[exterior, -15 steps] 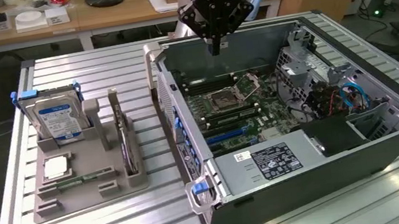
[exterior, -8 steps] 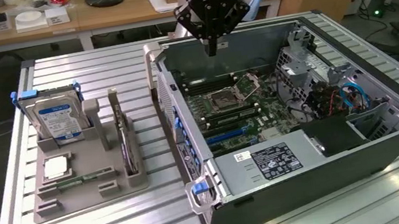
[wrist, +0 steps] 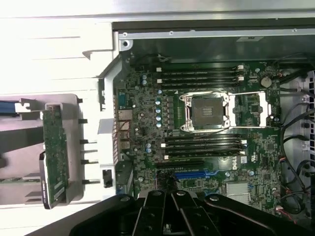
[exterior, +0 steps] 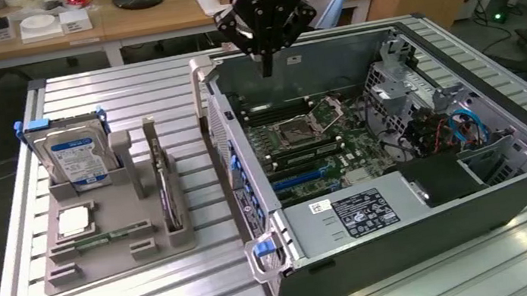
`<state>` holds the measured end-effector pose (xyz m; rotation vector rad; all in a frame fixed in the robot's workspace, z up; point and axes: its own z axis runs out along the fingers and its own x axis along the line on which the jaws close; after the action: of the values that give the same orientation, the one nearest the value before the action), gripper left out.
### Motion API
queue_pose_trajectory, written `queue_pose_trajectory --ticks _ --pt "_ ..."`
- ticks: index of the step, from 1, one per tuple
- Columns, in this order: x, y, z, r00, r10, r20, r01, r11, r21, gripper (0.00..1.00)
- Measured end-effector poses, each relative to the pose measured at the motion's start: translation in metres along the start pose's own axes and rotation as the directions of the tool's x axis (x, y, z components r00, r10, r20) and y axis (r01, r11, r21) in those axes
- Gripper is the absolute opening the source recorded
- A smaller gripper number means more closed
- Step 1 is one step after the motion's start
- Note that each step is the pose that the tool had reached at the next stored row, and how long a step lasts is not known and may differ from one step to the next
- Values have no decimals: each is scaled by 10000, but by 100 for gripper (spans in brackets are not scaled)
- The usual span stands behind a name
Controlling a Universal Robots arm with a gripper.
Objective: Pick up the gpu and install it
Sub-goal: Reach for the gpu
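Note:
The gpu (exterior: 167, 185) is a thin card standing on edge in a slot of the grey holder tray (exterior: 114, 252), at the exterior view's left of the computer case. In the wrist view the gpu (wrist: 54, 155) appears as a narrow green board in the same tray. My gripper (exterior: 266, 65) hangs above the far side of the open case (exterior: 404, 206), well away from the card. It is shut with nothing between its fingers. Its black fingers (wrist: 153, 209) hover over the motherboard (wrist: 206, 147), near the blue expansion slot (wrist: 189, 174).
The tray also holds an upright silver hard drive (exterior: 78, 158), a square processor chip (exterior: 75, 219) and a narrow memory stick (exterior: 107, 236). Inside the case are the processor socket (wrist: 206, 110), memory slots, cables (exterior: 465, 125) and a power supply (exterior: 359, 213). A wooden desk stands behind.

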<state>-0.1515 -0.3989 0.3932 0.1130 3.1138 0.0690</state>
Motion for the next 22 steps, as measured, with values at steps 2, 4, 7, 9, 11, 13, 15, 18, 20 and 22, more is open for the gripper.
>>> queue_pose_trajectory --ticks 2,4,7,9,11,13,15,18,20,22 --pt "49 -4 -2 10000 -1 -1 1 10000 1 11" --pt "96 -7 -3 10000 1 0 -1 10000 1 11" --pt "163 -12 -5 10000 0 -1 0 10000 1 11" --pt "200 -15 -6 10000 -1 0 1 10000 1 11" --pt "242 -17 -7 10000 0 -1 0 10000 1 11" --pt "281 -20 -8 10000 1 0 -1 10000 1 11" --pt "316 -23 -8 10000 0 0 0 10000 1 11" --pt "371 -27 -10 10000 -1 0 1 10000 1 11" --pt "409 -29 -11 10000 0 -1 0 10000 1 11" --pt "446 -32 -12 10000 0 0 0 10000 1 11"
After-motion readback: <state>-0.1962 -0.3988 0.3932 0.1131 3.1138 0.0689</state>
